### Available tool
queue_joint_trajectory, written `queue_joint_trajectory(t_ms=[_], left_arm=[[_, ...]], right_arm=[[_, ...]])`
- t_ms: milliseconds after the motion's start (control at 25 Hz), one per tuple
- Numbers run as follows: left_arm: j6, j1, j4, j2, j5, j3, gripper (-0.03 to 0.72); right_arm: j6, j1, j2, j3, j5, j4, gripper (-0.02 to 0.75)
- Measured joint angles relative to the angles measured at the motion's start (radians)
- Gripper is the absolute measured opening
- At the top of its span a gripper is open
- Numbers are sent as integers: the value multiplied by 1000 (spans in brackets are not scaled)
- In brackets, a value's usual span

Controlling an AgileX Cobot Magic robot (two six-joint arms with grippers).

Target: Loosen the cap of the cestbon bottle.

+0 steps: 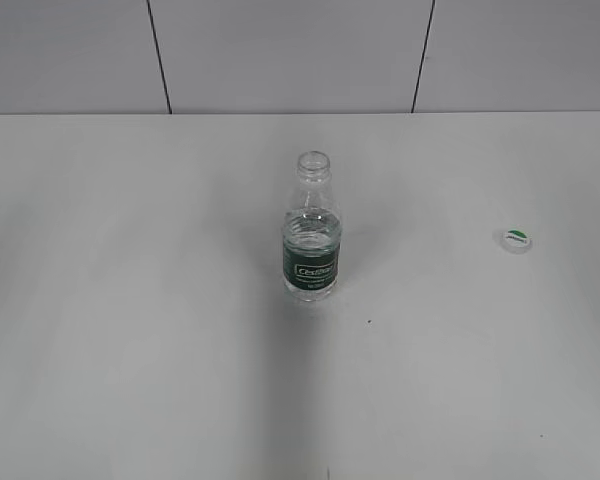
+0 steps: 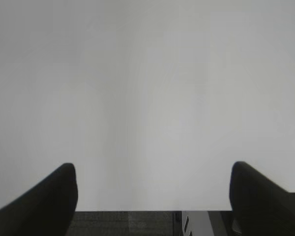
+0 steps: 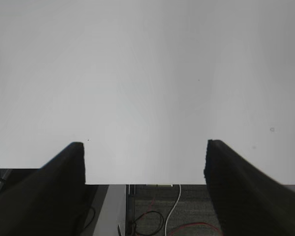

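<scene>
The bottle stands upright near the middle of the white table, its threaded neck bare and open at the top, a little water showing around the dark green label band. The cap is off the bottle and lies flat on the table, logo side up, well apart from the bottle toward the side where the right arm works. Neither arm shows in the exterior view. In the left wrist view the left gripper has its two dark fingers spread wide with nothing between them; ahead of it lies only bare tabletop, and just beneath the fingers runs the table's near edge. In the right wrist view the right gripper is likewise spread wide and holds nothing, with bare table ahead of it, the table edge beneath its fingers and some cables on the floor below. Neither the bottle nor the cap appears in either wrist view, so both sit well away from the two grippers.
</scene>
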State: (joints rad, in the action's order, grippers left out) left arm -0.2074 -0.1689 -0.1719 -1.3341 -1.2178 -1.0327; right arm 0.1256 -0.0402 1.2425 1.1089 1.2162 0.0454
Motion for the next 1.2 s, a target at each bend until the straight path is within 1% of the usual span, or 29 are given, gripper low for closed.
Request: queue_joint_trajectory(t_ms=[200,360,520,720,880,1040,1200], left_arm=[[0,0,14,293,-2,121,569],[15,0,17,572,-1,185,569],[42,0,18,780,4,244,569],[51,0,25,984,29,362,569],[66,0,33,1132,81,446,569],[76,0,66,1260,126,499,569],[112,0,103,1338,139,509,569]], right_arm=[[-2,0,-257,-128,1,1,580],[-9,0,-477,-202,3,3,580],[-10,0,-662,-276,4,7,580],[-10,0,-903,-380,0,10,580],[-9,0,-1055,-466,-57,12,580],[6,0,-1163,-552,-90,14,580],[10,0,-1235,-564,-106,17,580]])
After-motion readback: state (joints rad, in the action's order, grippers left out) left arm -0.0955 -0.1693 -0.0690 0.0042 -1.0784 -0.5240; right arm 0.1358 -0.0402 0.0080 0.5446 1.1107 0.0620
